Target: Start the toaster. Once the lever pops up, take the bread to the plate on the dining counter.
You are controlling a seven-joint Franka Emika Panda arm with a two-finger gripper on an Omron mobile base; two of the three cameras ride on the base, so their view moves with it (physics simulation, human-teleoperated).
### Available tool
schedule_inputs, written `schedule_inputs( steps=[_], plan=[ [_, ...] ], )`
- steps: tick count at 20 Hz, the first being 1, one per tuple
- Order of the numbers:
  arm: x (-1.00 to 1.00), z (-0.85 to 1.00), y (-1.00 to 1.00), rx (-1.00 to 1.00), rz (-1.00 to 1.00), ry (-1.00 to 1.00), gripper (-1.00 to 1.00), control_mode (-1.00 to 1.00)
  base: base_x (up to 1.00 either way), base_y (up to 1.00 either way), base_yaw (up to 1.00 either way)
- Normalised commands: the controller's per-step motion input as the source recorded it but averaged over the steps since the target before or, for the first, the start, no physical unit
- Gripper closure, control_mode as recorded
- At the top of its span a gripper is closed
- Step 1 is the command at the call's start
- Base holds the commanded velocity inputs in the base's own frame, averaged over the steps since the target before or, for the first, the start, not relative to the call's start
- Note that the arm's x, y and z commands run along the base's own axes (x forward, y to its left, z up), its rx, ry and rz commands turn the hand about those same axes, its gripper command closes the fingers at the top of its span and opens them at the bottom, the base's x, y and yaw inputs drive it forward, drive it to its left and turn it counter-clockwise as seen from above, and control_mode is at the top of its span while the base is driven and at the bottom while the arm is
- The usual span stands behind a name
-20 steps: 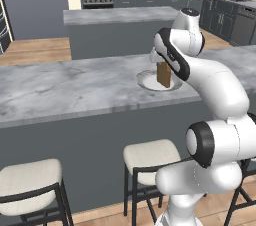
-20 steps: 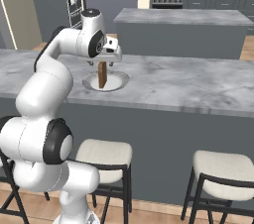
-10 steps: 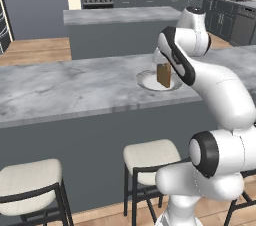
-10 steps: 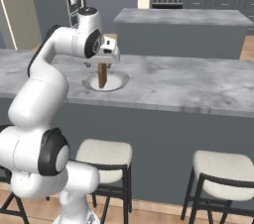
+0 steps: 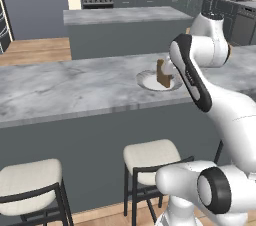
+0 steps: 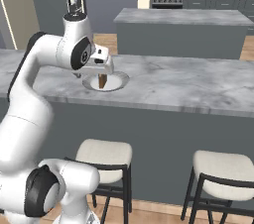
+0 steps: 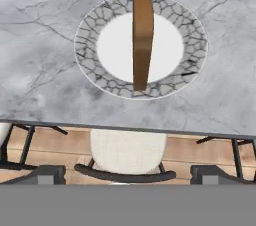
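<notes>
item: bread (image 7: 142, 30). brown slice with darker crust, standing on edge on the plate (image 7: 95, 67). in the hand view it runs as a narrow upright strip through the centre of the frame, its lower end over the near rim of the plate. in the left base view the bread (image 5: 163, 73) sits right of centre, partly behind the arm's hand; in the right base view the bread (image 6: 102, 80) sits left of centre, just under the hand.

item: plate. round, white centre, grey crackle-patterned rim, resting on the dining tabletop (image 5: 60, 87), near its front edge. seen also in the left base view, plate (image 5: 147, 81), and in the right base view, plate (image 6: 119, 82).

item: pincer (image 7: 127, 174). released, jaws spread wide; the two dark fingertips (image 7: 47, 174) show at the bottom of the hand view, well apart from the bread, nothing between them. in the right base view the pincer (image 6: 101, 64) hangs close above the slice.

item: stools. one cream-seated stool (image 7: 127, 152) below the tabletop edge in the hand view; further stools at the bottom of both base views.

step in hand, as you may judge it: the delivery itself. the slice is on the plate and let go, so the carrying looks done.

next move, as you may judge it: take the hand up and clear of the slice, straight away from it. the bread balances on its edge, so a sideways brush from a fingertip could tip it, possibly off the plate.
</notes>
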Motion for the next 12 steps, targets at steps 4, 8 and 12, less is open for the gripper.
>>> schedule_inputs(
  steps=[4, 8, 12],
  plan=[
    [-0.98, 0.0, 0.0, 0.0, 0.0, 0.0, -1.0, -1.0, 0.0, 0.0, 0.0],
    [-1.0, 0.0, 0.0, 0.0, 0.0, 0.0, -1.0, -1.0, 0.0, 0.0, 0.0],
    [-0.96, -0.08, 0.04, 0.0, 0.0, 0.0, -1.0, -1.0, 0.0, 0.0, 0.0]
  ],
)
